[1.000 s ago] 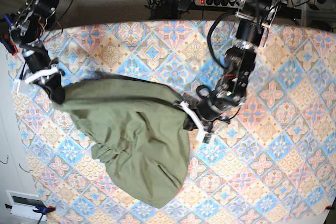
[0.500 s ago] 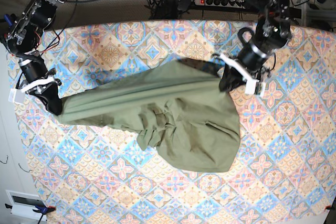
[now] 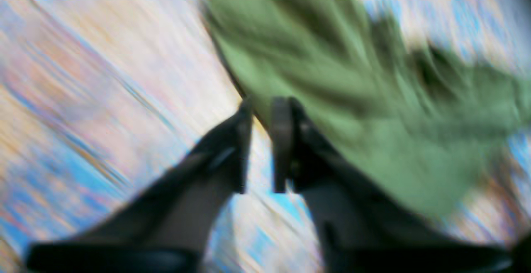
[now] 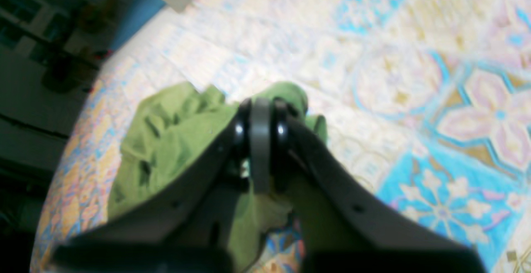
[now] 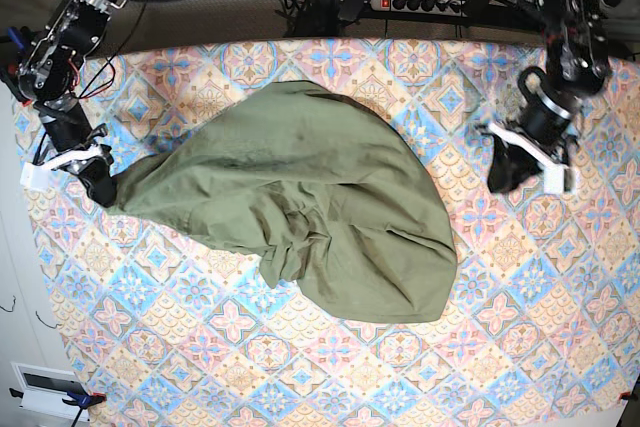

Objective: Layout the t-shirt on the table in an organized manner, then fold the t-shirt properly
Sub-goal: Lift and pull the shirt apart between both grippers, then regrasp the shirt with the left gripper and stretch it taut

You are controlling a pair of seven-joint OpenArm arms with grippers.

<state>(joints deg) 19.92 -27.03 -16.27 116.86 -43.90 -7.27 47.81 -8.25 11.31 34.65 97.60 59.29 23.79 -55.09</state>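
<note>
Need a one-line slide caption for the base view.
Right gripper holds one corner of the bunched t-shirt up above the table; left gripper hangs free.

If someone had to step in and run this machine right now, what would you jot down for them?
Left pincer: open, holding nothing, off to the side of the t-shirt above the table.
Right pincer: shut on a bunched corner of the t-shirt, well above the table's edge.
T-shirt: lying in a rounded heap across the middle of the table, with a wrinkled knot near its centre; sleeves and neck cannot be made out.
Done: the garment is on the table and partly spread.
Left: flatten it out properly with sleeves and hem showing, then do all the folding.
</note>
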